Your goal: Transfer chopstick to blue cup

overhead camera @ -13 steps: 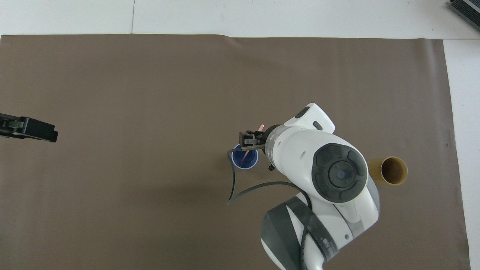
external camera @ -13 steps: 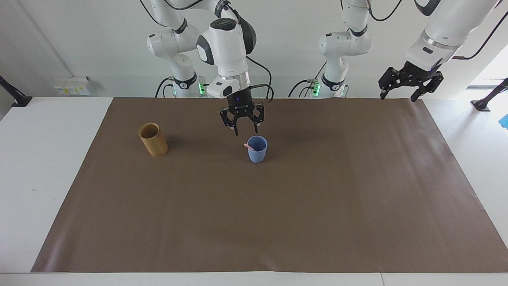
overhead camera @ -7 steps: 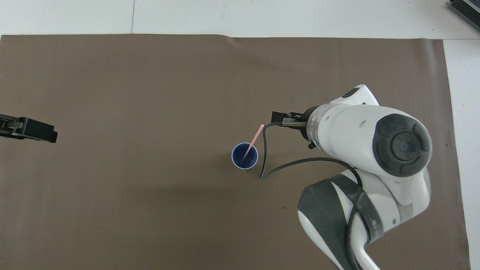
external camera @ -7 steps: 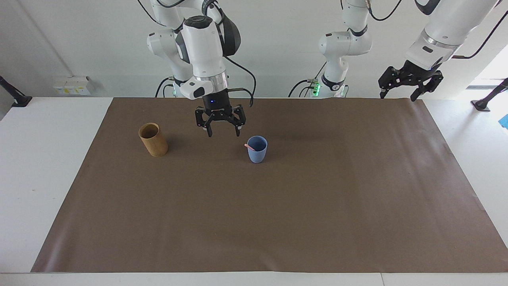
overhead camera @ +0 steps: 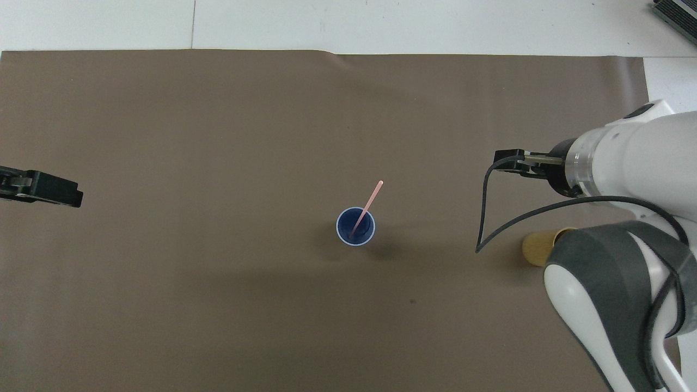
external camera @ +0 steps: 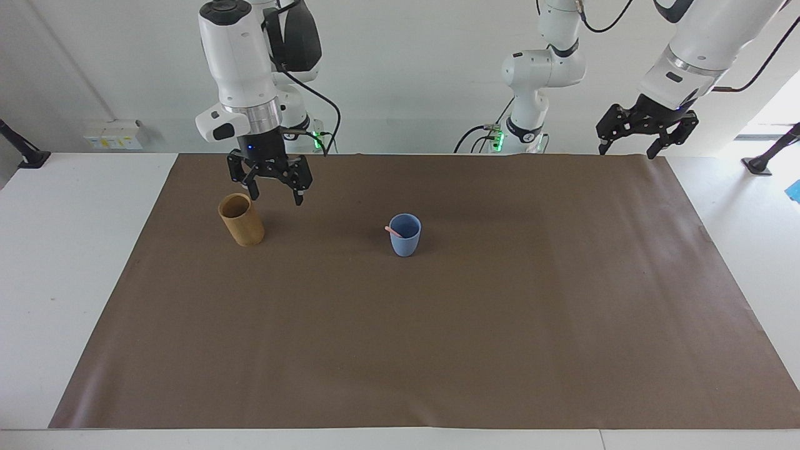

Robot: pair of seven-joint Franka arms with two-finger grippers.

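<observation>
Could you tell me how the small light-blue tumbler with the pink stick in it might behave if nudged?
The light-blue tumbler narrows toward its base, so it probably tips fairly easily. The thin pink stick leans on the rim and juts well above it, so it would likely shift or topple out.

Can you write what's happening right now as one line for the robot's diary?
chopstick: in blue cup | right gripper: open, empty, above bamboo cup | left gripper: open, waiting

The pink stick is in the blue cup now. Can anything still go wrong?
Maybe. The pink stick leans on the rim of the blue cup and pokes out, so a bump could tip the small cup or flick it out. The open right gripper hangs well above the tan cup; a low swing might knock that over. The left gripper waits, open, over the mat's edge.
</observation>
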